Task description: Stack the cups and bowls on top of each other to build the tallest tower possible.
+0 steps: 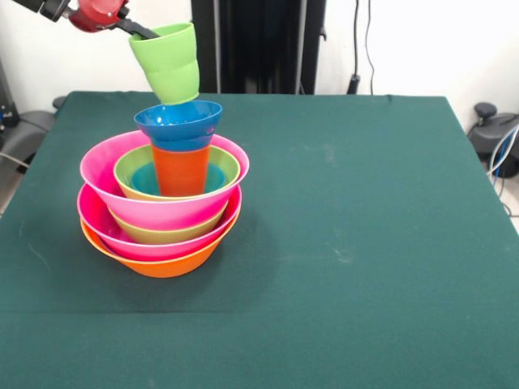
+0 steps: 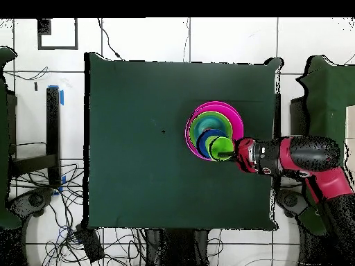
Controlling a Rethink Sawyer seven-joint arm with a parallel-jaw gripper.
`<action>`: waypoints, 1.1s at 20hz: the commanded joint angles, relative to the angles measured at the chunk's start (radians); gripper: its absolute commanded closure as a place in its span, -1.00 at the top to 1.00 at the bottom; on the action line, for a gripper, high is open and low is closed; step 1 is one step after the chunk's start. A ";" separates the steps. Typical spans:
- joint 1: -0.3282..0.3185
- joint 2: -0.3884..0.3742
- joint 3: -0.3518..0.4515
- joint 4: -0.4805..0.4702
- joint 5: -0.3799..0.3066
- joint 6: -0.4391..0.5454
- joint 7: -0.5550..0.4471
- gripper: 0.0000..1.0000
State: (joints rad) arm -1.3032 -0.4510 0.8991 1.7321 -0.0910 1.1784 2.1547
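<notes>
Up at the left rear corner of the front view, the red and black tool (image 1: 136, 32) is clenched on the rim of the light green tapered plastic cup (image 1: 169, 62), one dark finger inside the mouth. That cup hangs tilted in the air, its base just above the small dark blue glossy bowl (image 1: 178, 121), with a sliver of gap between them as far as the front view shows.

The blue bowl sits upright on the orange-red plastic tumbler (image 1: 181, 168), which stands mouth-up in a medium green bowl (image 1: 130, 174) with a light blue one (image 1: 143, 178) nested inside. Below come a large pink bowl (image 1: 101, 182), a second green bowl (image 1: 166, 233), a second pink bowl (image 1: 93, 219) and the wide orange bowl (image 1: 166, 265) at the bottom, resting on the bench (image 1: 365, 243).

The tower (image 2: 213, 129) stands toward the bench's left side in the front view, set back from its edge. Everything to the right and toward the front is open green cloth. Overhead, the arm (image 2: 295, 156) reaches in across the bench's right edge.
</notes>
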 commanded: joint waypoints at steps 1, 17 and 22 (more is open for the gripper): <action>0.056 0.036 0.019 -0.042 -0.063 -0.090 -0.184 -1.00; 0.051 0.024 0.027 -0.067 -0.090 -0.034 -0.205 -1.00; 0.050 0.027 0.033 -0.074 -0.104 -0.058 -0.215 -1.00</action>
State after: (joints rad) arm -1.3026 -0.4493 0.9273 1.7020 -0.1093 1.1784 2.1547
